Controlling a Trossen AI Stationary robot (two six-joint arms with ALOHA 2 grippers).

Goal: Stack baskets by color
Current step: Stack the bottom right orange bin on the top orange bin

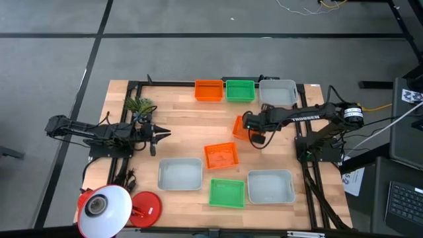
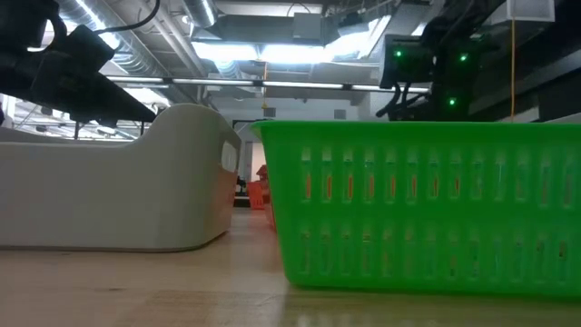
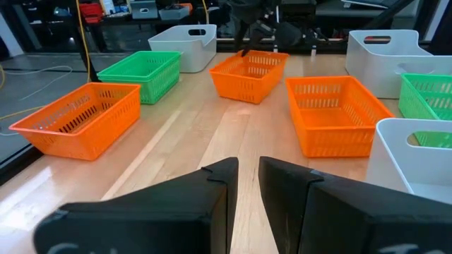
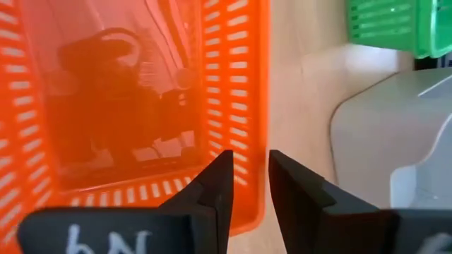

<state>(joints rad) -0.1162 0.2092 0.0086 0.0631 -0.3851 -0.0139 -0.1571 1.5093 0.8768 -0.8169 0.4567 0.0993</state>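
Observation:
My right gripper (image 1: 253, 132) is partly open at a turned orange basket (image 1: 240, 127) at mid-table. A second orange basket (image 1: 221, 156) rests flat on its bottom nearer the front. A third orange basket (image 1: 209, 90), a green one (image 1: 240, 90) and a grey one (image 1: 277, 92) stand in a row at the far edge. Two grey baskets (image 1: 180, 174) (image 1: 270, 186) and a green one (image 1: 227, 192) sit near the front edge. My left gripper (image 3: 248, 169) waits at the table's left, narrowly open, with nothing between its fingers. My right gripper has one finger inside the orange basket and one outside, with a slotted side wall (image 4: 256, 166) at its rim between them. The fingers slant down from above. The basket stands level on the table.
A red-and-white lamp (image 1: 109, 205) stands at the near left corner and a small green plant (image 1: 139, 104) at the far left. Bare wood lies between my left gripper and the middle baskets. In the low view a green basket (image 2: 427, 209) and a grey one (image 2: 136, 182) fill the foreground.

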